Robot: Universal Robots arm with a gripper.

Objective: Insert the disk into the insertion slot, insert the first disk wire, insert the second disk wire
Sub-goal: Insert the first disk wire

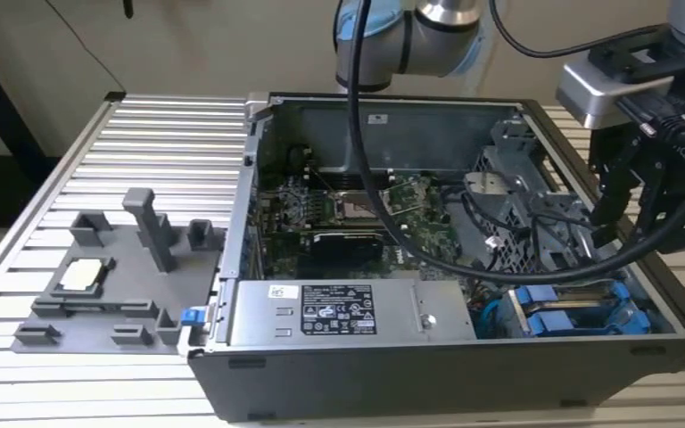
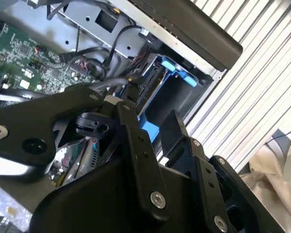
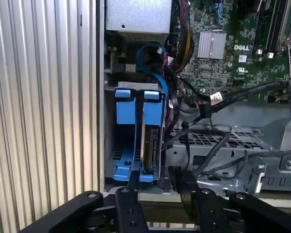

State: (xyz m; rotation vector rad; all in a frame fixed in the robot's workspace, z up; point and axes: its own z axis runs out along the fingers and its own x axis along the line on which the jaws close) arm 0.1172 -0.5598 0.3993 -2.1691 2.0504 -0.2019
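The disk (image 3: 152, 145) stands on edge in its blue carrier (image 3: 153, 109) inside the insertion slot of the drive cage, beside another blue carrier (image 3: 125, 109). In the exterior view the blue carriers (image 1: 569, 314) sit in the case's near corner at that view's right. My gripper (image 3: 157, 182) hovers just outside the cage, open, with nothing between its black fingers (image 3: 134, 180). In the second wrist view the gripper (image 2: 155, 130) is over the same blue carrier (image 2: 177, 70). A black disk wire with a labelled connector (image 3: 209, 102) hangs loose over the metal tray beside the cage.
The open computer case (image 1: 438, 374) lies on a ribbed metal table (image 1: 152, 152). Inside are the motherboard (image 1: 367, 209), the power supply (image 1: 325, 312) and a tangle of black cables (image 3: 218, 150). A grey fixture (image 1: 117, 276) with small parts stands at the exterior view's left.
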